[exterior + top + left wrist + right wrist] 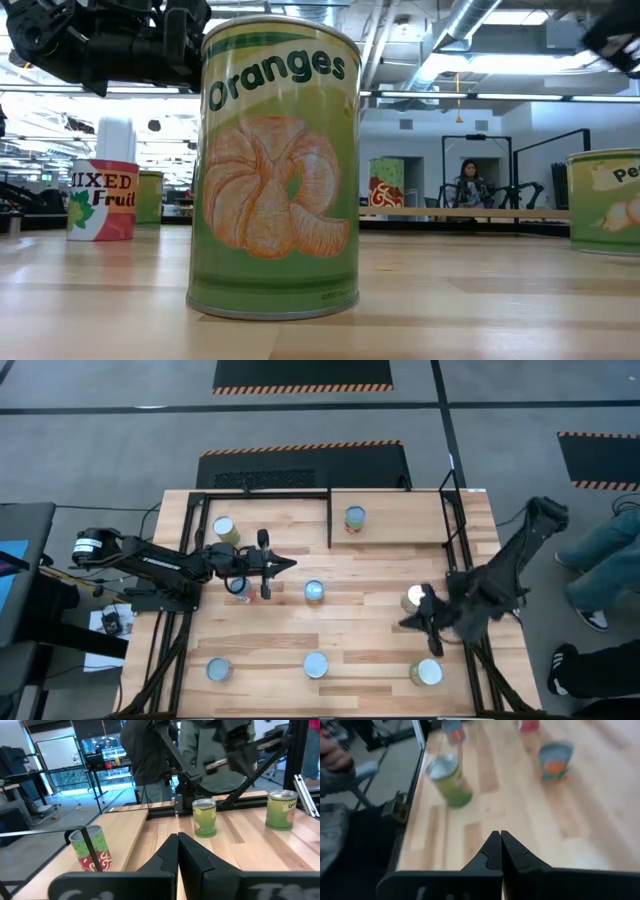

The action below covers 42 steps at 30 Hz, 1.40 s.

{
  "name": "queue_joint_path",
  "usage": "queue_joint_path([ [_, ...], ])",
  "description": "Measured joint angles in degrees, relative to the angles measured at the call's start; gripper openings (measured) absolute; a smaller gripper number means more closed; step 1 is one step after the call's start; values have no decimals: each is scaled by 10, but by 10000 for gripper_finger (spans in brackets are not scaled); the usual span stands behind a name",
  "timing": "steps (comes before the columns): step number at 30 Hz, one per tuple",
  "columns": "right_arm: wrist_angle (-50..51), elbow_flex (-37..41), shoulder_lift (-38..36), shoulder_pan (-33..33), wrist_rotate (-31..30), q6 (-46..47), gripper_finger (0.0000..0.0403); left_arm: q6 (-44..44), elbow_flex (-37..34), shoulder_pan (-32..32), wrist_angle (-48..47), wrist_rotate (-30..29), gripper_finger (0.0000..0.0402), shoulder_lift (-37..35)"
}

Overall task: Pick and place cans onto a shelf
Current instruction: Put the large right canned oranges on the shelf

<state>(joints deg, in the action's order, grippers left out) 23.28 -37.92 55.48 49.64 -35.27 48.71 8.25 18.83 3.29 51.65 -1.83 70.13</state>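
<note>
Left claw (268, 565): fingers pressed together, nothing held, poised over the tabletop (370, 630) between two cans. Right claw (428, 622): likewise closed and empty, raised over the right side.

High view. Shelf (400, 520) at the far edge, pale panel in black bars, one can (355, 518) already standing on it. Far-left can (224, 528) stands by the frame. Centre can (314, 591) is just beside the left claw's tips; another can (238, 586) is partly hidden under that arm. Right can (414, 598) sits just beside the right claw; near-right can (427, 672) lies a little nearer. Two more, near-left can (218, 670) and near-centre can (316, 664), wait along the near edge. Cans stand upright and spaced apart, probably so each can be taken singly.

Low view. Oranges can (274, 165) fills the foreground, upright; a mixed-fruit can (103, 199) stands farther off to one side. A person (467, 184) sits far behind.

Left wrist view. Closed fingers (176, 857) point toward a green can (204, 817) by the black bar; a red-and-green can (90, 848) stands off to the side.

Right wrist view. Closed fingers (498, 851) aim at bare planks; a green-label can (449, 779) lies ahead near the edge.

Judgement: neither arm has begun a grasp; most cans remain unshelved.
</note>
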Motion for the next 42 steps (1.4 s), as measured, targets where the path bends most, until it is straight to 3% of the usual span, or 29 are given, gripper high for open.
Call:
queue_joint_path([
  [4,113,-110,115,56,22,149,6,-3,0,0,-3,0,0,0],
  [11,333,-312,304,110,149,394,26,2,0,0,-10,-2,0,0],
  [18,465,-453,422,111,220,445,99,4,0,0,-9,-2,0,0],
  [23,475,-469,449,83,264,426,141,-3,0,0,-10,-4,0,0],
  [28,471,-469,465,57,296,410,153,-9,0,-1,-24,-4,0,0],
  [42,474,-454,488,9,360,408,96,-14,0,-1,-30,-4,0,0],
])
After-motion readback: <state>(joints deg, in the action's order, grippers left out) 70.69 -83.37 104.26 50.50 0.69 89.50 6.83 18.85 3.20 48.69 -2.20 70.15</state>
